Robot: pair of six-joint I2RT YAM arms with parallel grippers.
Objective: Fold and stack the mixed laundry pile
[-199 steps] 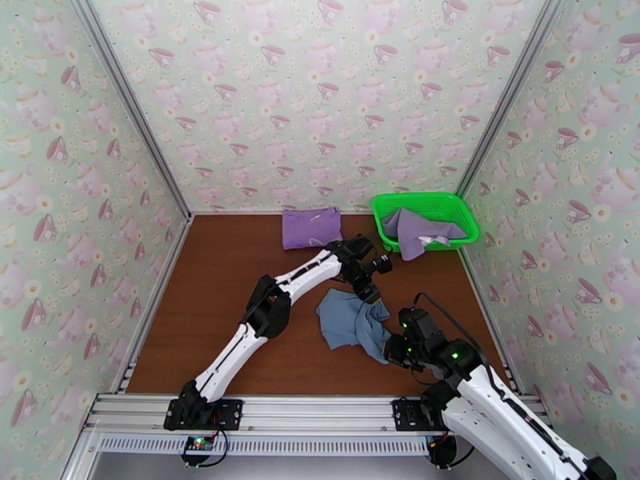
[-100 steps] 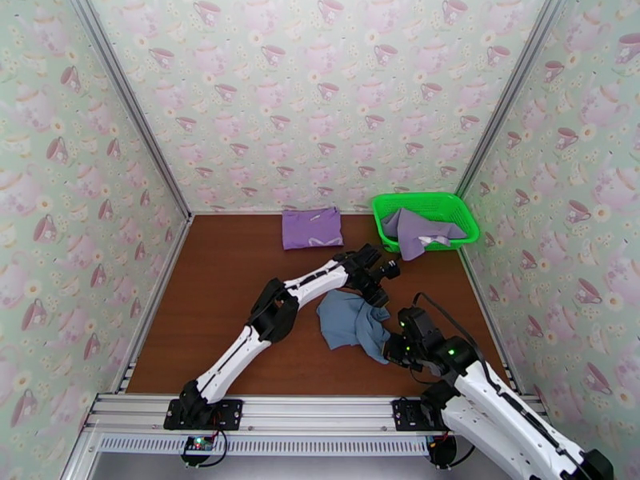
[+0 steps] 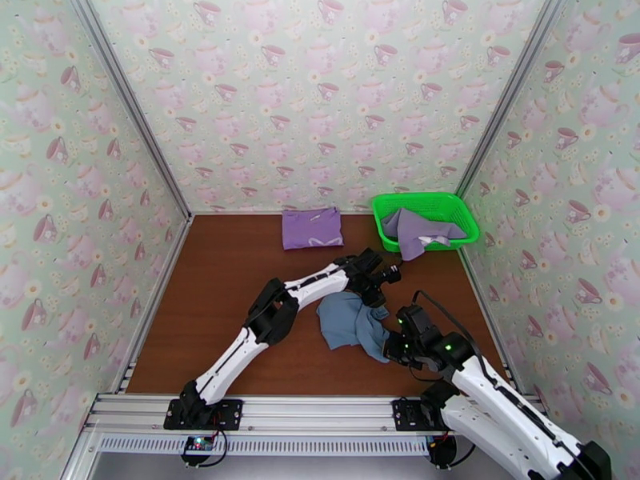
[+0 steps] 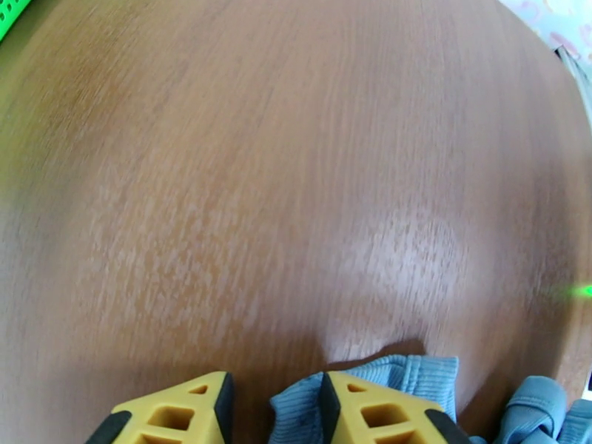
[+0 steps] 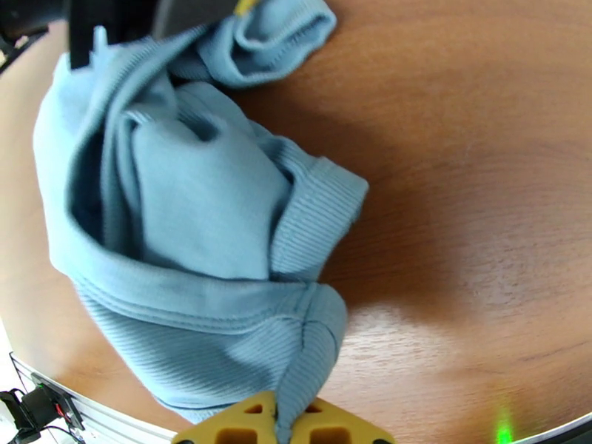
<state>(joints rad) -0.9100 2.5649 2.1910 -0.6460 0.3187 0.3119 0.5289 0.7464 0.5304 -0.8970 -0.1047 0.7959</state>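
Observation:
A dusty blue-grey garment (image 3: 350, 323) lies crumpled on the brown table. My right gripper (image 3: 390, 351) is shut on its near right corner; in the right wrist view the hem (image 5: 300, 364) runs down between the closed yellow fingertips (image 5: 255, 427). At the garment's far edge my left gripper (image 3: 376, 296) stands open, and a ribbed fold of blue cloth (image 4: 296, 408) sits in the gap between its yellow fingers (image 4: 377, 412), touching one and apart from the other. A folded bright purple shirt (image 3: 312, 228) lies flat at the back. The pale lavender-grey garment (image 3: 416, 230) hangs over the basket's front.
The green mesh basket (image 3: 460, 208) stands at the back right corner, close to the left gripper. Patterned walls enclose the table (image 3: 224, 314) on three sides. Bare wood stretches left of the blue garment, with the left arm (image 3: 272, 310) crossing it.
My left gripper has slid only slightly right and down at the blue garment's far edge. The right gripper keeps its hold and has barely moved.

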